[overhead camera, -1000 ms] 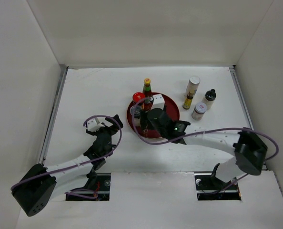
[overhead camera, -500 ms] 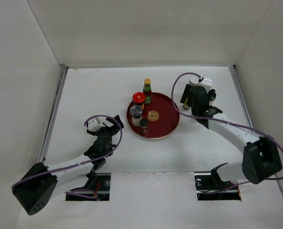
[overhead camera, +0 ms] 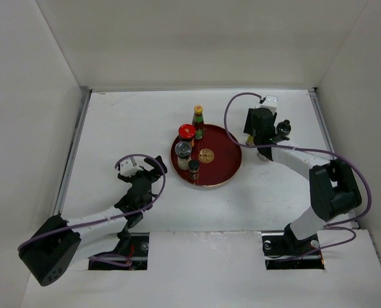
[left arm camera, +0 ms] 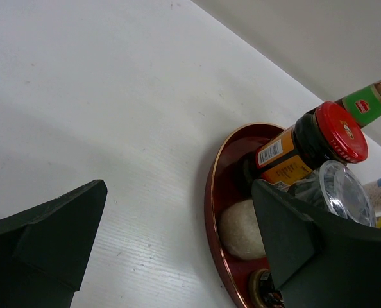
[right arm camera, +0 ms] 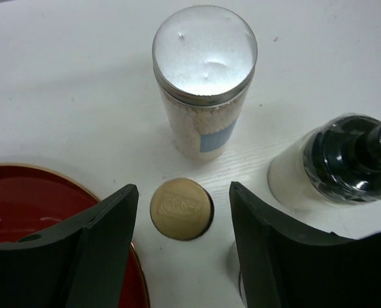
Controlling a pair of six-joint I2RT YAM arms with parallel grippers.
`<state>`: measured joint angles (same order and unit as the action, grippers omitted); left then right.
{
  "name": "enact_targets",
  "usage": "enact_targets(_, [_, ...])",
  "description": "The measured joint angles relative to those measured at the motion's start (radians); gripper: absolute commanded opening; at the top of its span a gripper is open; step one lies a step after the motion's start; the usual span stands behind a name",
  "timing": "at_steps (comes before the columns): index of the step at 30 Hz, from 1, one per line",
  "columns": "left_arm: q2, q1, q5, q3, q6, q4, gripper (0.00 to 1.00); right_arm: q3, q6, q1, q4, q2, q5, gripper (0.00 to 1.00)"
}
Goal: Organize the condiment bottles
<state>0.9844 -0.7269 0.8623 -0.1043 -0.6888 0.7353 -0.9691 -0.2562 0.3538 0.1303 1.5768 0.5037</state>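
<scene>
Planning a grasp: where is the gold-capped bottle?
In the right wrist view, the right gripper straddles the gold-capped bottle, beside the silver-lidded jar, right of the tray.

The table (overhead camera: 113, 128) is white with a fine grain, and pale walls close it in at 9, 12 and 3 o'clock. A round dark-red tray (overhead camera: 226, 168) sits on it near the middle, a little toward 12. At about 2 o'clock from the tray, four containers stand upright on the bare table, near one another but apart. A gold-capped bottle (right arm camera: 181, 208) is just beside the tray's rim. A cream cylinder (right arm camera: 204, 83) with a silver top is at its 12 o'clock, and a black-capped bottle (right arm camera: 344, 160) at its 2 o'clock. A green yellow-capped bottle (overhead camera: 197, 122) stands at the tray's 12 o'clock rim, on the tray.
</scene>
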Motion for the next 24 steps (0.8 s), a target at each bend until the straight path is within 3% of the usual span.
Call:
enact_targets(4, [0.014, 0.005, -0.004, 0.0, 0.0, 0.002, 1.0, -0.04, 0.021, 0.0, 0.025, 0.054, -0.003, 0.36])
enact_targets(6, [0.014, 0.007, -0.005, 0.0, 0.0, 0.003, 1.0, -0.048, 0.026, 0.0, 0.036, 0.064, -0.002, 0.31])
enact_targets(17, [0.026, 0.013, -0.011, 0.0, -0.001, 0.01, 1.0, -0.063, 0.059, 0.094, 0.047, -0.034, 0.055, 0.29])
enact_targets(24, [0.032, 0.013, -0.021, 0.0, -0.001, 0.01, 1.0, -0.197, 0.045, 0.204, 0.077, 0.093, 0.034, 0.29])
